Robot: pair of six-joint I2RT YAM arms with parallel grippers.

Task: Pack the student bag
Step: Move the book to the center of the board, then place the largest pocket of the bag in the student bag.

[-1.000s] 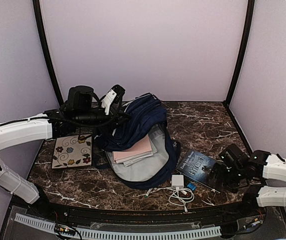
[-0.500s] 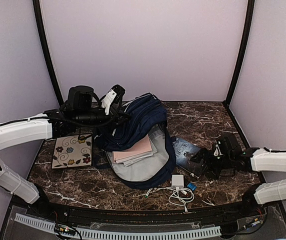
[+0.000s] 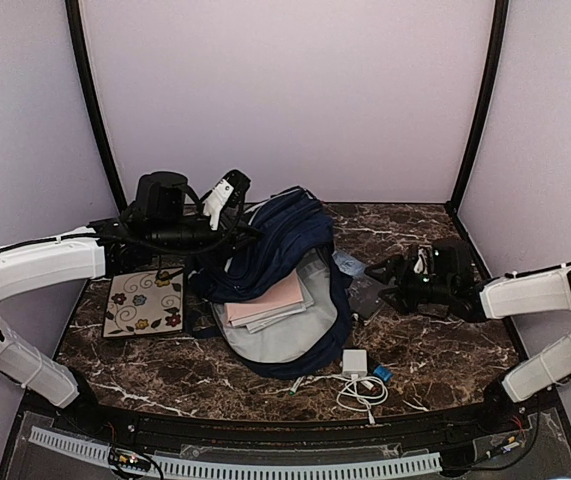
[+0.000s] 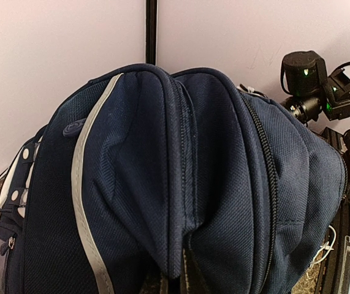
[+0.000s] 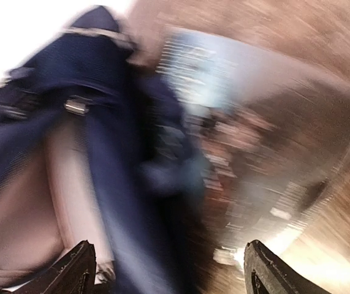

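Beside the bag (image 3: 285, 250), lying open mid-surface (image 3: 415, 240), we note the book (image 3: 368, 297) has travelled over with the right gripper (image 3: 390, 280); its jaws stand open. The left gripper (image 3: 223, 195) pinches the bag's top raised. The book is still outside the bag.

Back wall (image 3: 285, 100) plain pale lilac-white, evenly lit, no windows. Left wall (image 3: 15, 120) and right wall (image 3: 555, 130) same pale panels, angled in. Black post (image 3: 93, 110) at the back-left corner, second black post (image 3: 480, 100) at the back-right. Worktop (image 3: 410, 235) dark brown marble with white veins, glossy. Near edge curved and black, with a white slotted strip (image 3: 265, 466) along it. Soft diffuse light, faint shadows.
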